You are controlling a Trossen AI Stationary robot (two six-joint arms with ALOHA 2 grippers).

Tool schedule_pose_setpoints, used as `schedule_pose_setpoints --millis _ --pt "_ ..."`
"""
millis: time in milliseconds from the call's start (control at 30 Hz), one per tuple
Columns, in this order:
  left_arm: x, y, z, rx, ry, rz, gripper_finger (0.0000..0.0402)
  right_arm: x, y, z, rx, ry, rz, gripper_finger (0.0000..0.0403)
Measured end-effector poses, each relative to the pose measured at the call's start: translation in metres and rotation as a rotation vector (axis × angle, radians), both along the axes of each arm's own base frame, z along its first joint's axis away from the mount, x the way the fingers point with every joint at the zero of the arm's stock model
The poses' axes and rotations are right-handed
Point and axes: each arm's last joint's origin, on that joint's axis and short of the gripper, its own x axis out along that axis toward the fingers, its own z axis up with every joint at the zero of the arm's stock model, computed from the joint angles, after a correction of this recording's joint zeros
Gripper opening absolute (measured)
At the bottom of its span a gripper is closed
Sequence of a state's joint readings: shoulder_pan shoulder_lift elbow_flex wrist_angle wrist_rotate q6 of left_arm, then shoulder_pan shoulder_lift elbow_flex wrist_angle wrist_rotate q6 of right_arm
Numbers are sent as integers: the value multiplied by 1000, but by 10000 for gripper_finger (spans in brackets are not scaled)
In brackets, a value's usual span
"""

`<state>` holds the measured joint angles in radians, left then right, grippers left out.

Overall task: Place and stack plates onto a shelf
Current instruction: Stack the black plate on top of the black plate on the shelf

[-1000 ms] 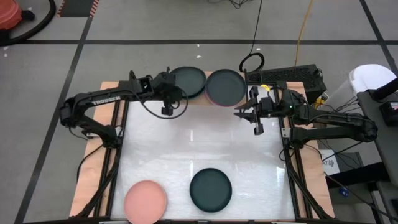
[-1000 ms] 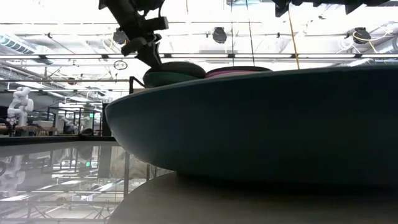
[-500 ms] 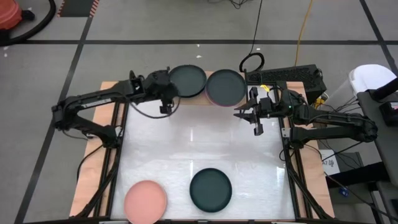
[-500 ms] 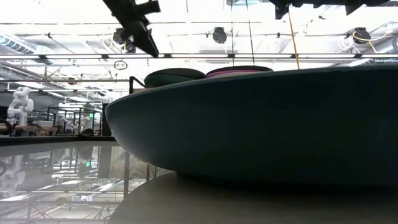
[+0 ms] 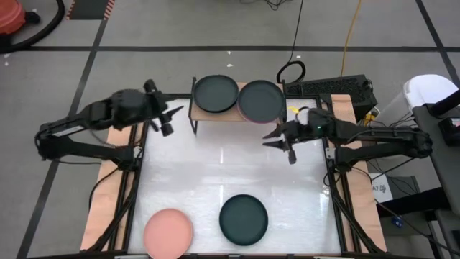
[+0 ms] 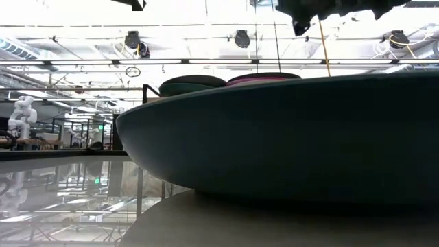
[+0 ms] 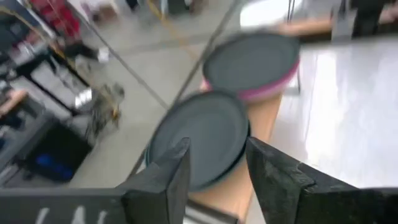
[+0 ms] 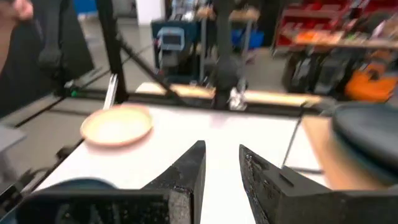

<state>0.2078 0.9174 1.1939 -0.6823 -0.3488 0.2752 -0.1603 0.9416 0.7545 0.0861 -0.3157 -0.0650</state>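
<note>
Wooden shelf (image 5: 231,115) holds 2 plate stacks | left claw (image 5: 167,121) spread, beside | right claw (image 5: 282,144) spread, near

Six plates (image 5: 243,219), one shelf (image 5: 203,115)

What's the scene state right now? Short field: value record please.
shelf: wooden top at the table's far edge
on shelf: dark plate stack; dark plate on magenta plate
on table: pink plate, dark teal plate, both near the front edge
left gripper: open, empty, off the shelf's left end
right gripper: open, empty, above the table right of centre
</note>
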Motion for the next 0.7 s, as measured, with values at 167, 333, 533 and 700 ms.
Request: schedule_pose_setpoints --millis 167,333,533,700 --pt "-19 -10 -11 -11 -185 -27 131 24 13 -15 10 146 74 80" --pt "-24 -17 -38 -60 -297 -78 124 48 34 -42 24 270 191 80" --pt "-17 -23 -70 -99 -401 -125 124 70 56 -81 73 422 241 80" --pt "-7 -27 -96 -104 -463 -163 123 83 67 -106 157 503 253 80"
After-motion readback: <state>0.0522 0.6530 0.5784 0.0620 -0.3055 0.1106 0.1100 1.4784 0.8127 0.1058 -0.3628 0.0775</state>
